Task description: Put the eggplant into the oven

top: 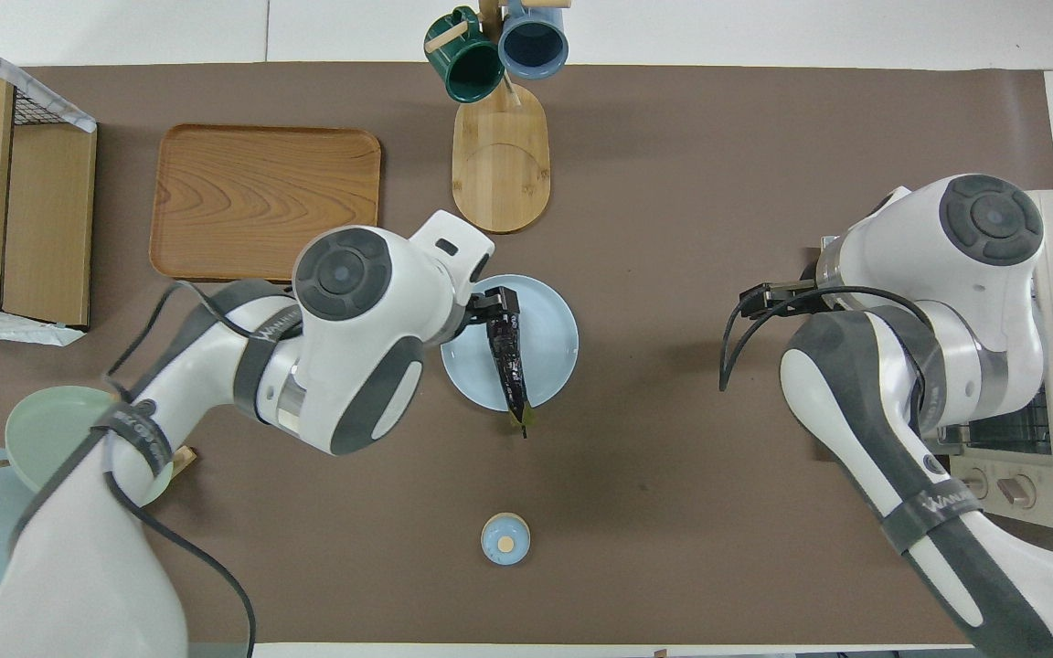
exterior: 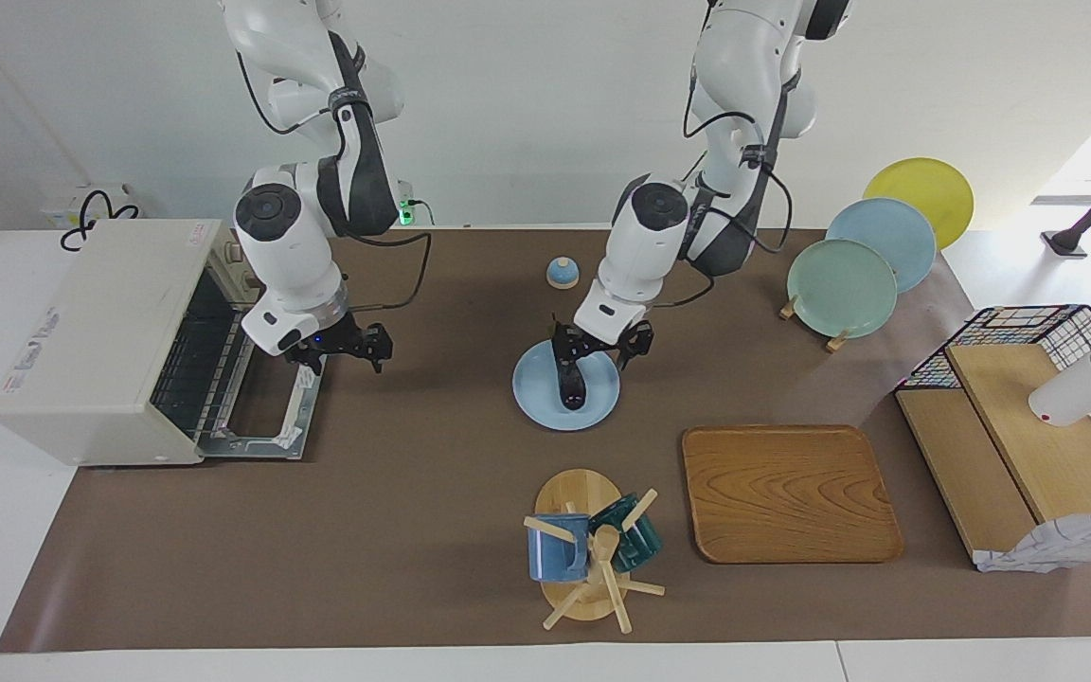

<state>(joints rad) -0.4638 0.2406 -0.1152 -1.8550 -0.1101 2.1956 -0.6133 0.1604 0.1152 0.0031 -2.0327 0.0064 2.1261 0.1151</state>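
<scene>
The eggplant (exterior: 570, 384), slim and dark purple with its green stem toward the robots, slants low across a light blue plate (exterior: 536, 396) in the middle of the table. In the overhead view the eggplant (top: 508, 361) reaches past the plate's (top: 552, 336) nearer rim. My left gripper (exterior: 576, 360) is tilted over the plate and open by the eggplant's thick end (top: 497, 307). The cream oven (exterior: 105, 322) stands at the right arm's end with its door (exterior: 266, 426) folded down open. My right gripper (exterior: 342, 349) hovers over the door's edge, holding nothing.
A small blue lid (exterior: 562, 273) lies nearer to the robots than the plate. A mug tree (exterior: 588, 545) and a wooden tray (exterior: 790, 493) lie farther out. A plate rack (exterior: 844, 284) and a wire basket (exterior: 1028, 332) stand at the left arm's end.
</scene>
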